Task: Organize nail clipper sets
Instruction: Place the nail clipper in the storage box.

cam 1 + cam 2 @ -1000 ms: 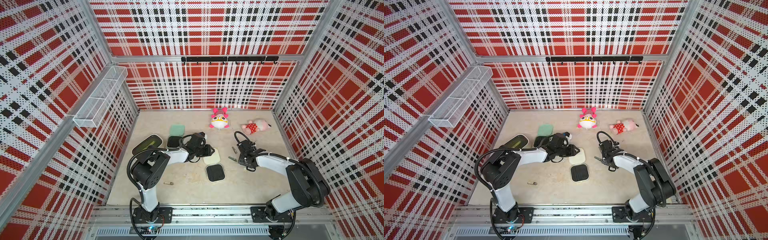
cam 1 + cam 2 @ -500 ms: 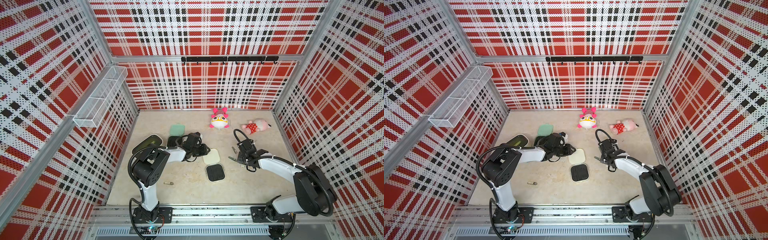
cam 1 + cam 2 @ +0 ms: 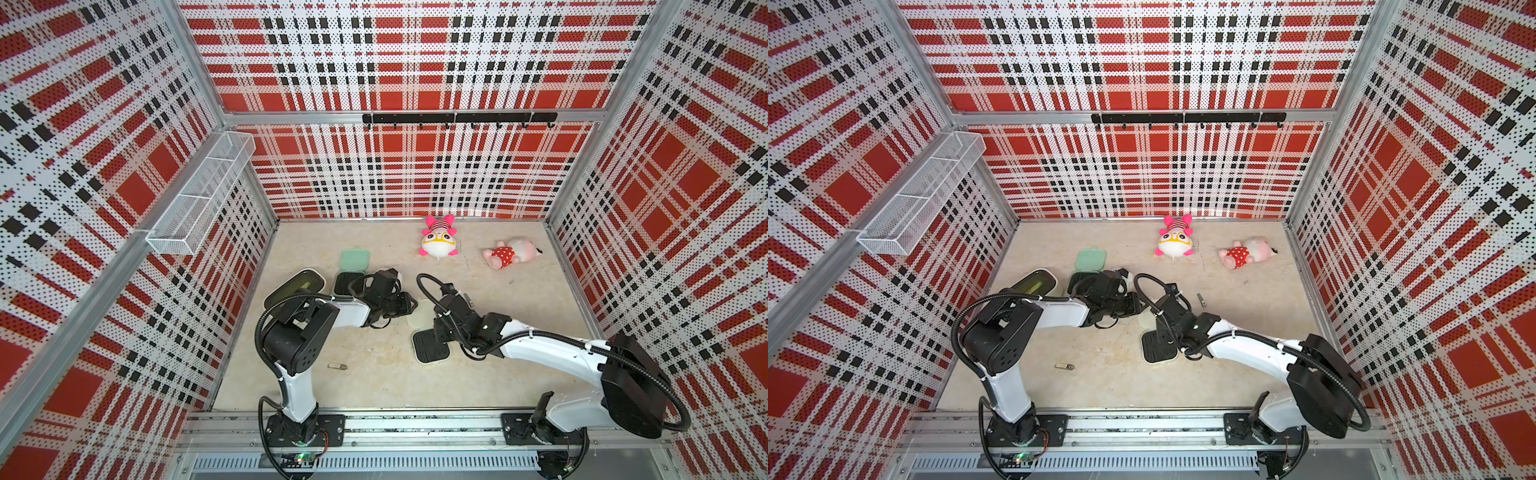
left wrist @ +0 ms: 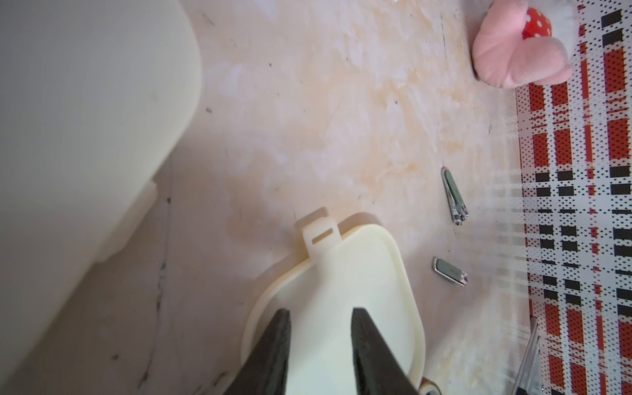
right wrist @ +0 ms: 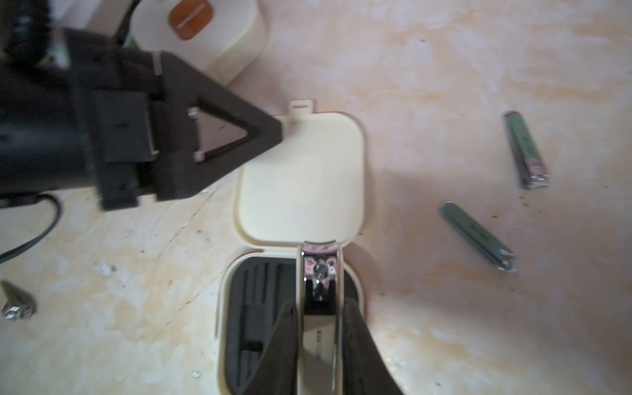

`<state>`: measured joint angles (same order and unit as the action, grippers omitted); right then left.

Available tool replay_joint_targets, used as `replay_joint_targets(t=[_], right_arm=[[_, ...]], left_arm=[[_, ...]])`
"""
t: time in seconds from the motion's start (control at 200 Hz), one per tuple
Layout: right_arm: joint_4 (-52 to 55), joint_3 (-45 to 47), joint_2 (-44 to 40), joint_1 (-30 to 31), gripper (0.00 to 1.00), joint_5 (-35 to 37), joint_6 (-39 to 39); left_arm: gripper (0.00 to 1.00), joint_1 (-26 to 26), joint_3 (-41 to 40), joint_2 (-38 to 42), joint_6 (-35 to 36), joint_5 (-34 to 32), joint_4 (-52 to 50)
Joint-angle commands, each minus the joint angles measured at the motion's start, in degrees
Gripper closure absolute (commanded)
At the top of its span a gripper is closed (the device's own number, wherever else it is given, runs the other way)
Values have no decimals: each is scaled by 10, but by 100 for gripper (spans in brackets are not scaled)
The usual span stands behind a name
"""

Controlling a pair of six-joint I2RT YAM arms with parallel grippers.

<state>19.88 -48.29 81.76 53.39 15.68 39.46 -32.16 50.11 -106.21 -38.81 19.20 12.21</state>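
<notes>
So the right gripper [image 5: 319, 304] has its fingers clamped on a silver clipper [image 5: 319, 270], holding it right over the black ribbed insert [image 5: 260, 307] of the open cream case [image 3: 430, 353]. That case sits a bit below the centre of the frame in both top views, and its lid [image 5: 301, 178] is flipped back flat on the floor [image 3: 374, 386]. The left gripper [image 4: 321, 313] has its fingers apart with nothing between them, and you can see that same lid through the gap. From the right wrist camera, one black fingertip [image 5: 265, 132] is at the lid's corner, next to the latch tab (pressing or just hovering, I honestly can't tell). The mint green case [image 3: 353, 266] is open too, left of centre in a top view, with its lid toward the back wall. A second cream case [image 5: 205, 34] with an orange label looks shut and sits just behind the left gripper, mostly hidden from above. Two green-faced clippers [image 5: 526, 150] [image 5: 478, 236] lie loose on the floor near the open case, not touching it. One lone clipper [image 3: 336, 366] is at lower centre-left, near the left arm's upright. The dark olive-green container with a cream rim [image 3: 297, 286] is just left of the mint case. The plush toys [image 3: 438, 241] [image 3: 511, 253] are up by the back wall.
</notes>
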Motion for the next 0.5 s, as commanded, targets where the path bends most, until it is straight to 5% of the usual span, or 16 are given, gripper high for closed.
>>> replay_joint_targets(t=[0.0,0.496], right_arm=[[-27,-11,29,25,85,4,-9],[-75,11,94,57,85,31,55]], left_arm=[[65,3,-20,9,-2,-11,-18],[65,11,-30,19,-2,-11,-15]])
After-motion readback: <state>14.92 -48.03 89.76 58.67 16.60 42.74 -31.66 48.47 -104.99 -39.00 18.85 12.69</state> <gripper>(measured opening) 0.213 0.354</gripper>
